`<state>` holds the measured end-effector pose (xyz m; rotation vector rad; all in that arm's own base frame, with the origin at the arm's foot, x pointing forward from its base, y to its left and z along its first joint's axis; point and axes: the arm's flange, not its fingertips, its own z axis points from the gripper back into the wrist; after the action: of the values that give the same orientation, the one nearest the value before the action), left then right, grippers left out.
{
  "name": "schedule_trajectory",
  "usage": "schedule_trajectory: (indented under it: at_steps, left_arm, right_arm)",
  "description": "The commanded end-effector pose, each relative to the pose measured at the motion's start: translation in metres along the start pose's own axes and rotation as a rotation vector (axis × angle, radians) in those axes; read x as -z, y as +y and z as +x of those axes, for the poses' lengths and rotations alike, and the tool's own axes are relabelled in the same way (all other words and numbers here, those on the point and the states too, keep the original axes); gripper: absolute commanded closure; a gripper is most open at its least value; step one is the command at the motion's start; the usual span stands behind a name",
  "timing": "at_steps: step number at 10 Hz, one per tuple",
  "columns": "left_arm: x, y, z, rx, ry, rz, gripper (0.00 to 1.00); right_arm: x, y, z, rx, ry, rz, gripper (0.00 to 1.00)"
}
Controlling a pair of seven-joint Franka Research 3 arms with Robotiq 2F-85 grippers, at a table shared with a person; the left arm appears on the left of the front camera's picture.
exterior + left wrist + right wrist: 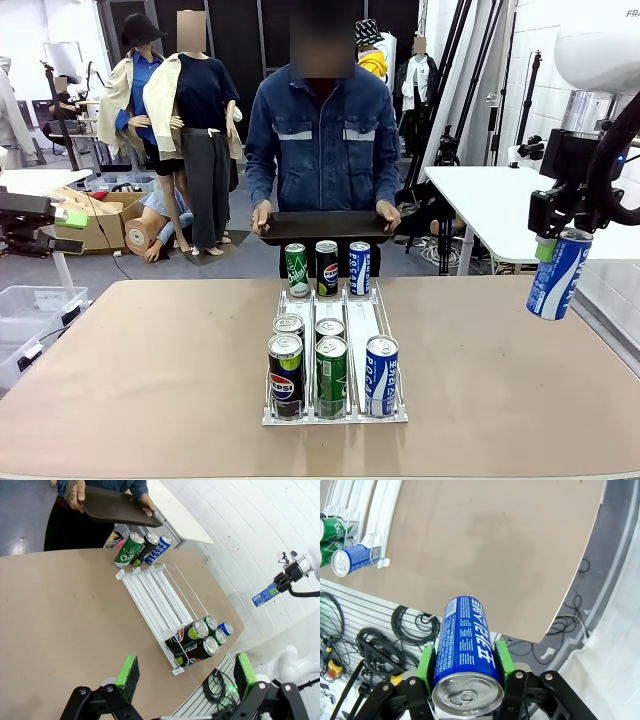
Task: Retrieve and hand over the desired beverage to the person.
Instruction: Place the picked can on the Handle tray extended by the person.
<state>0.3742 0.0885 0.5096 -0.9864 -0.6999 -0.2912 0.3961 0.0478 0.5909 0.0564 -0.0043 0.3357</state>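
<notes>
My right gripper (548,247) is shut on a blue and white can (559,275) and holds it in the air above the table's right part. In the right wrist view the same blue can (465,640) sits between the green pads (426,662). At the far left my left gripper (62,228) stands open and empty; its own view has the left gripper (186,672) high over the table. The person (325,140) stands at the far side and holds a dark tray (325,228) in both hands. A white can rack (362,325) holds several cans in mid table.
Three cans (327,267) stand at the rack's far end, below the tray. Several more (331,372) crowd its near end. A white table (490,205) stands back right. On the floor at left is a clear plastic bin (30,310).
</notes>
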Motion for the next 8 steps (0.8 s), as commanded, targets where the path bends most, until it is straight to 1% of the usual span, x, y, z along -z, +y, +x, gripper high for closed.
schedule_trajectory:
  at_steps: [1,8]
  left_arm:
    - [-0.0018,0.0007,-0.0008,0.004,-0.005,-0.01,0.0]
    - [-0.0018,0.0007,-0.0008,0.004,-0.005,-0.01,0.0]
  right_arm:
    - [-0.0001,0.0005,0.0007,-0.001,-0.015,-0.003,0.64]
    - [-0.0001,0.0005,0.0007,-0.001,-0.015,-0.003,0.64]
